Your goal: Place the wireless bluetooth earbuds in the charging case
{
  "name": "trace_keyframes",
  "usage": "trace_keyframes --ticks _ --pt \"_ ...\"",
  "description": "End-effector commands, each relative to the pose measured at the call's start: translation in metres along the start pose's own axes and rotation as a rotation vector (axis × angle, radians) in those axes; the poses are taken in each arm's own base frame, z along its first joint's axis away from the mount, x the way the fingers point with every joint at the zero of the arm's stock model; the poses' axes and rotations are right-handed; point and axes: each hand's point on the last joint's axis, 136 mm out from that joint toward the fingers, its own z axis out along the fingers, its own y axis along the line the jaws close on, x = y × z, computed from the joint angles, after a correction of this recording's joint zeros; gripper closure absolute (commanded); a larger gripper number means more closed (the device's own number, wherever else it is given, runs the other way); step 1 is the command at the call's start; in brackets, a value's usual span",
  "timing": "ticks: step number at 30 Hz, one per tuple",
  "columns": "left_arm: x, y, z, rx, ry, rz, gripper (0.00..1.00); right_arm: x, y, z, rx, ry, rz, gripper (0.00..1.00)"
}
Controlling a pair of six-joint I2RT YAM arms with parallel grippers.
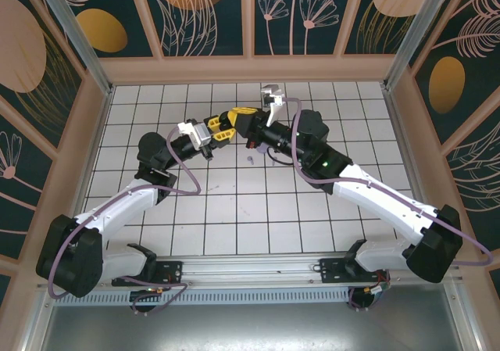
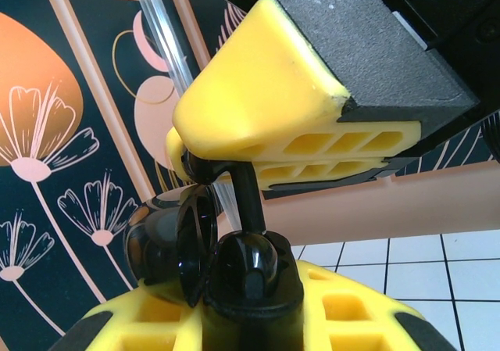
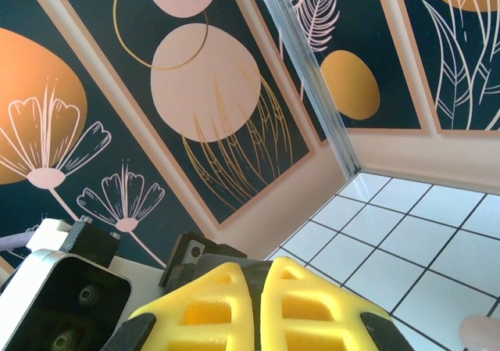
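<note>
Both arms meet over the far middle of the white tiled table (image 1: 234,210). The left gripper (image 1: 225,134) and right gripper (image 1: 241,115) are tip to tip, with the yellow fingers almost touching.

Left wrist view: the left gripper (image 2: 250,320) is at the bottom of the frame, its yellow fingers (image 2: 141,324) clamped on either side of a glossy black charging case (image 2: 250,269). The case is open and its lid (image 2: 195,245) stands up on the left side.

Above it the right gripper (image 2: 181,144) points down-left, jaws squeezed together with no gap. It pinches a black earbud (image 2: 244,198) at the very tip. The head of the bud is in the pinch and the thin stem runs down to the top of the case, touching it (can't tell how far in it sits, black on black).

Right wrist view: the right gripper (image 3: 258,296) has its two yellow fingers (image 3: 203,312) pressed flat against each other. The held bud is hidden behind the fingers. A pale pink rounded thing (image 3: 482,333) lies on the tiles at the bottom right corner, cut off, so its type is unclear.

Top view: a small lilac-grey item (image 1: 250,160) lies on the tiles just in front of the grippers, apart from both and too small to identify.
</note>
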Motion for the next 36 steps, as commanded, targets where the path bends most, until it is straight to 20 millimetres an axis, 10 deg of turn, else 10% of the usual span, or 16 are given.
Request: trace_keyframes --ticks 1,36 --pt "-0.034 0.003 0.005 0.011 -0.087 0.045 1.0 0.018 -0.012 0.002 0.022 0.038 0.026 0.93" --pt "-0.036 0.006 0.006 0.002 -0.092 0.066 1.0 0.028 0.004 -0.002 -0.059 0.104 0.007 0.94"
